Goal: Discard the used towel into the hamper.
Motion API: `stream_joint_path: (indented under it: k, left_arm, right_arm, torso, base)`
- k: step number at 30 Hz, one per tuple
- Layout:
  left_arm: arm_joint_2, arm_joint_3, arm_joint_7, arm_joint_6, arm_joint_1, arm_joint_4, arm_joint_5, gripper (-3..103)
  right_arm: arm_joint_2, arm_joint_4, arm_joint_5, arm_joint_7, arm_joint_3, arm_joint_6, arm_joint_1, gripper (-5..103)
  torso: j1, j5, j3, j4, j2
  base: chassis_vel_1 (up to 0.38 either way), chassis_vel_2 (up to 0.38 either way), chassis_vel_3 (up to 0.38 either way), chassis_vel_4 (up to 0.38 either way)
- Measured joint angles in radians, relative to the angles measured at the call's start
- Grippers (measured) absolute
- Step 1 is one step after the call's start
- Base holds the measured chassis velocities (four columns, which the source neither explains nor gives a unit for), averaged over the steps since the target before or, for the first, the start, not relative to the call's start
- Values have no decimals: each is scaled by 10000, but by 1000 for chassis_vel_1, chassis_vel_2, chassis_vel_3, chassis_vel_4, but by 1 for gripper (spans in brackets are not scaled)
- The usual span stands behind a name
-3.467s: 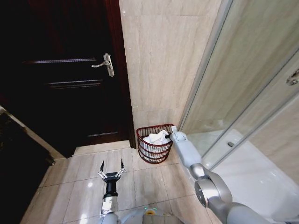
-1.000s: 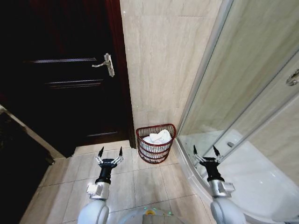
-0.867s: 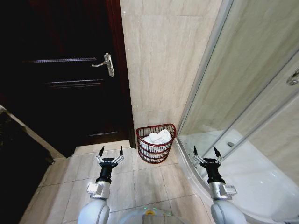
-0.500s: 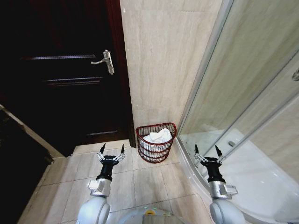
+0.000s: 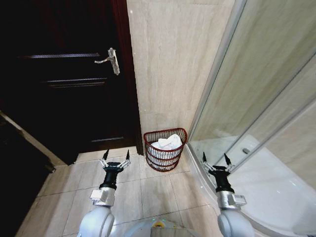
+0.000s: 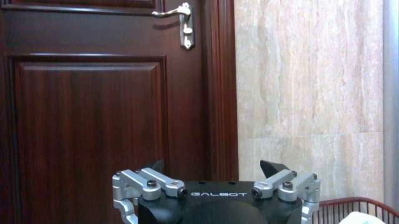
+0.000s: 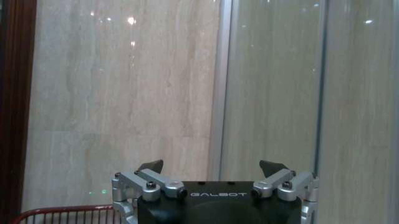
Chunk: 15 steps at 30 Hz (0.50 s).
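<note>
The crumpled white towel (image 5: 167,142) lies inside the round dark red wire-mesh hamper (image 5: 165,153) on the tiled floor (image 5: 148,190) against the wall; I judge the discard done. My left tool (image 5: 115,156) and right tool (image 5: 214,159) hang spread wide, empty, either side.

Dark wooden door (image 5: 64,94) with lever handle (image 5: 109,60), beside glass shower enclosure (image 5: 256,113).
</note>
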Motion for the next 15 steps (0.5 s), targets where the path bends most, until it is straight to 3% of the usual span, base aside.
stream_joint_path:
  k: [15]
  left_arm:
    - [26,-8,-29,-113,-3,186,123,100]
  right_arm:
    - [-207,-8,168,-1,261,164,-348,100]
  torso:
    - [-218,0,-371,-1,-590]
  base:
    - [0,0,0,0]
